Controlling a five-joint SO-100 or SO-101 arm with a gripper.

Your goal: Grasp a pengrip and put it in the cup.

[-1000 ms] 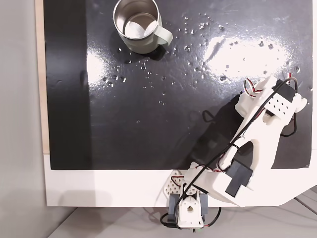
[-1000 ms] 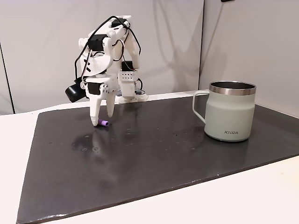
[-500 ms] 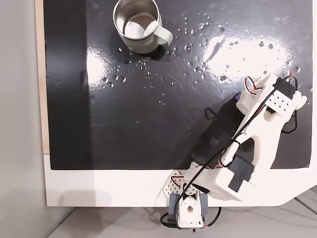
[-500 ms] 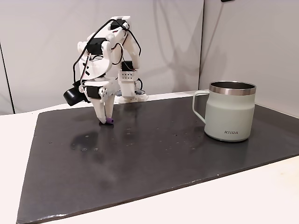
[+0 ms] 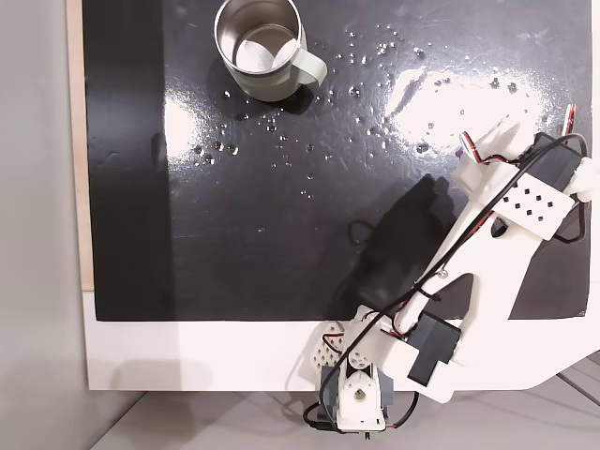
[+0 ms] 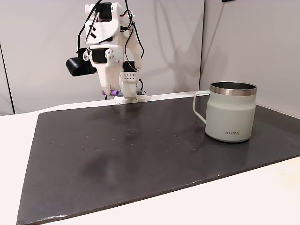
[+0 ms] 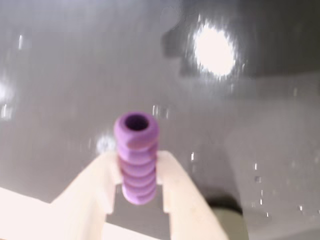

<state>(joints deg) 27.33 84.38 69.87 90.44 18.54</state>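
The jaws [image 7: 139, 187] clamp the pengrip [image 7: 137, 156] across its long axis, raised above the tabletop [image 6: 140, 154]; the cup [image 6: 231, 112] stands well apart, near the opposite edge.

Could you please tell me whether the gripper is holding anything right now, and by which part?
The gripper holds the purple pengrip by its ribbed sides, near one end; its open end sticks out beyond the fingertips.
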